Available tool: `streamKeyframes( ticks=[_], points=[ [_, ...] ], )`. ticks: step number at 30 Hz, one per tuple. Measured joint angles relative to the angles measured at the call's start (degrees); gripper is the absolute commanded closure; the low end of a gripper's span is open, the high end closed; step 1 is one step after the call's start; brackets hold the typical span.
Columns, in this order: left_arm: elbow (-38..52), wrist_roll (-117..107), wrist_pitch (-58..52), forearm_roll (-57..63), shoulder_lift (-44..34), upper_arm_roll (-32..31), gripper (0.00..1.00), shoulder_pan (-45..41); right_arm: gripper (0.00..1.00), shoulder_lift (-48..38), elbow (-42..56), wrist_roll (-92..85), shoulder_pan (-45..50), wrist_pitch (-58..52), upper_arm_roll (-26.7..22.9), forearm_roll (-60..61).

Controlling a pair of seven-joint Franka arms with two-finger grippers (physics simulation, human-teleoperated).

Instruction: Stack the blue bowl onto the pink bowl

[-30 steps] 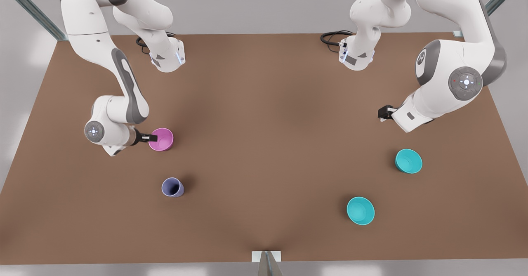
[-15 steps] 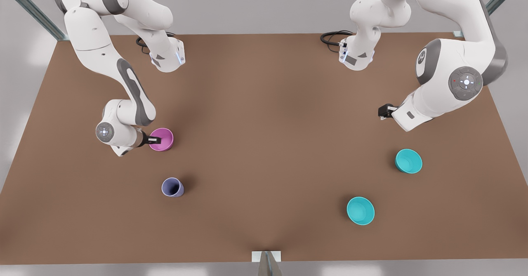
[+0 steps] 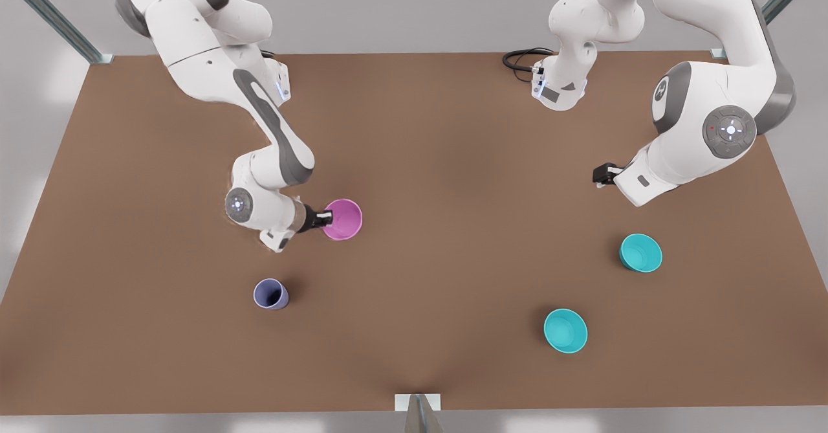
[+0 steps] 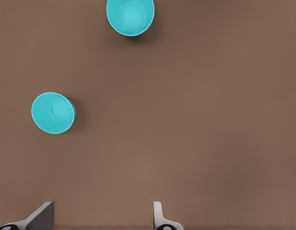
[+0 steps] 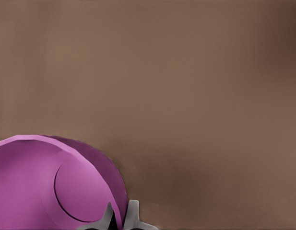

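The right gripper [image 3: 323, 218], on the arm at the front view's left, pinches the rim of the pink bowl [image 3: 343, 219] — in the right wrist view its two fingertips [image 5: 120, 218] close on the bowl's wall [image 5: 56, 187], one inside and one outside. The bowl sits left of the brown table's [image 3: 427, 161] middle in the front view, with a periwinkle cup [image 3: 270, 293] standing upright nearer the front edge, apart from it. The left gripper [image 3: 603, 175], on the arm at the front view's right, waits above the table with its fingers [image 4: 158, 215] spread wide and nothing between them. Below it stand two turquoise bowls, well apart from the pink one — the blue bowl [image 3: 640, 252] closer to this gripper, and its twin [image 3: 565, 331] nearer the front edge.
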Motion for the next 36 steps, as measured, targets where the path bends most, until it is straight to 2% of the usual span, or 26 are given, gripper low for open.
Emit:
streamKeyframes(
  ticks=[4, 6, 10, 16, 17, 21, 24, 26, 29, 33, 36],
  points=[
    [0.0, 0.0, 0.0, 0.0, 0.1, 0.0, 0.00, 0.0, 0.79, 16.0, 23.3, 10.6, 15.7, 0.4, -0.5, -3.0],
    [0.0, 0.0, 0.0, 0.1, 0.1, 0.0, 0.00, 0.0, 0.79, 22.1, 30.6, 16.4, 19.6, 0.5, -0.7, -7.2],
    [0.0, 0.0, 0.1, 0.1, 0.6, 0.0, 0.00, 0.0, 0.79, 28.6, 37.4, 26.6, 25.3, 0.9, -5.3, -12.8],
    [0.1, -0.1, 0.2, 0.1, 2.4, 0.0, 0.00, -0.1, 0.79, 32.1, 38.8, 38.2, 27.9, 3.0, -7.9, -15.2],
    [0.1, -0.1, 0.3, 0.2, 2.7, 0.1, 0.00, -0.1, 0.02, 32.2, 39.1, 39.9, 27.9, 3.2, -8.0, -15.5],
    [0.1, 0.1, 1.5, 0.1, 4.1, 0.2, 0.00, 1.9, 0.00, 30.8, 39.4, 47.0, 27.3, 3.0, -7.9, -17.1],
    [0.1, 3.1, 6.1, -0.6, 11.8, 0.8, 0.00, 9.8, 0.00, 28.3, 38.8, 51.2, 25.8, 2.0, -7.7, -17.4],
    [0.1, 6.8, 11.1, -2.7, 17.4, 3.7, 0.00, 14.0, 0.00, 24.9, 37.9, 52.7, 22.3, -0.8, -7.6, -16.9],
    [0.1, 13.4, 18.7, -6.6, 23.8, 6.8, 0.00, 18.9, 0.00, 19.3, 36.4, 51.2, 10.2, -11.6, -7.6, -16.3],
    [-1.8, 21.3, 27.1, -8.7, 27.4, 7.3, 0.00, 20.5, 0.00, 14.2, 37.0, 44.4, -9.6, -28.4, -7.9, -19.5],
    [-5.5, 26.1, 32.5, -9.9, 28.6, 7.3, 0.00, 20.3, 0.00, 6.5, 42.5, 38.7, -13.4, -40.8, -7.6, -23.5]
  ],
)
